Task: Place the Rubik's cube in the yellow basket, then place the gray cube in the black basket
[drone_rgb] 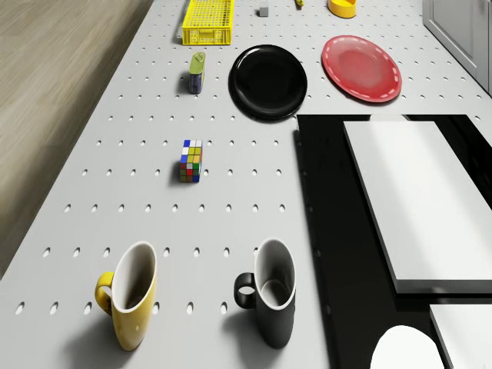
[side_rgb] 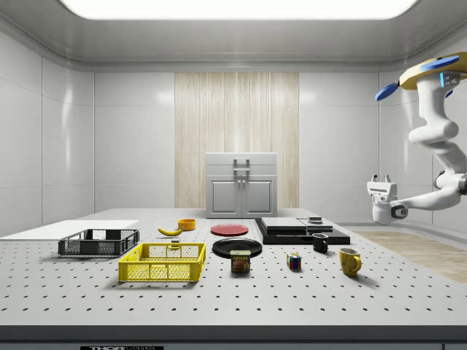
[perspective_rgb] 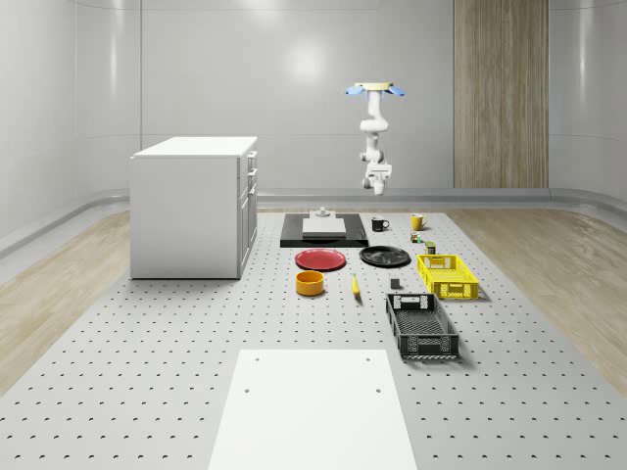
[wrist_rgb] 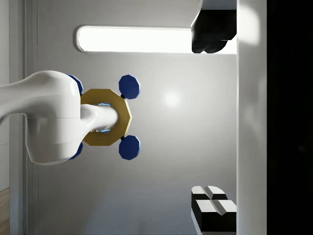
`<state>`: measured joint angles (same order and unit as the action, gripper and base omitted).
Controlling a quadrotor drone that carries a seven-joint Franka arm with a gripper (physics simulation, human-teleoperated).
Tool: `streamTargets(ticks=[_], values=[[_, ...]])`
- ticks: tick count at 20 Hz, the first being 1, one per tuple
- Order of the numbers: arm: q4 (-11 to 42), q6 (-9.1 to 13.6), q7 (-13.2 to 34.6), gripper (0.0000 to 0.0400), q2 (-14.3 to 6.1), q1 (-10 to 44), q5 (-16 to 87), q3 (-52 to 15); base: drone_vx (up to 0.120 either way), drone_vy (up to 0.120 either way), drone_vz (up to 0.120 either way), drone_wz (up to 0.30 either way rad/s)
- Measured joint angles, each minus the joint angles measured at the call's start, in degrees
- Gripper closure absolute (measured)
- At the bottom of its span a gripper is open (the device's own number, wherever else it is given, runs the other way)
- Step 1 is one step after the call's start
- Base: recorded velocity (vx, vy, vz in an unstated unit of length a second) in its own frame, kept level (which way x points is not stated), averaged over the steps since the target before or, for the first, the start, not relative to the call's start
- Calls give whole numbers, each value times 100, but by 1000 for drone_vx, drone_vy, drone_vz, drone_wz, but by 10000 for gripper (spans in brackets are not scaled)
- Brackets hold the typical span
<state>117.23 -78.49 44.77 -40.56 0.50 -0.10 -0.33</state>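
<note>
Above the perforated table's (perspective_rgb: 147,372) far edge, hovering drone (perspective_rgb: 373,90), jaws spread, gray-walled room.

Reads "SPAM", or something close to it, on the small can (side_rgb: 240,260) standing on the table beside the yellow basket (side_rgb: 163,263). Also legible: "THORLABS", the white lettering on the table's front edge (side_rgb: 117,348).

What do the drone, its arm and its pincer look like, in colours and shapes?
The drone has a flat yellow-gold body with blue rotors at its edges. The arm is glossy white, built of rounded segments with dark joint rings. The pincer has a white body; in the wrist view its fingers are black with white pads.
</note>
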Motion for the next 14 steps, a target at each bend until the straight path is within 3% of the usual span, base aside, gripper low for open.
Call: streamTargets(ticks=[14], values=[[41,-60,9,0,-42,23,85,-64,120,120,0,0]])
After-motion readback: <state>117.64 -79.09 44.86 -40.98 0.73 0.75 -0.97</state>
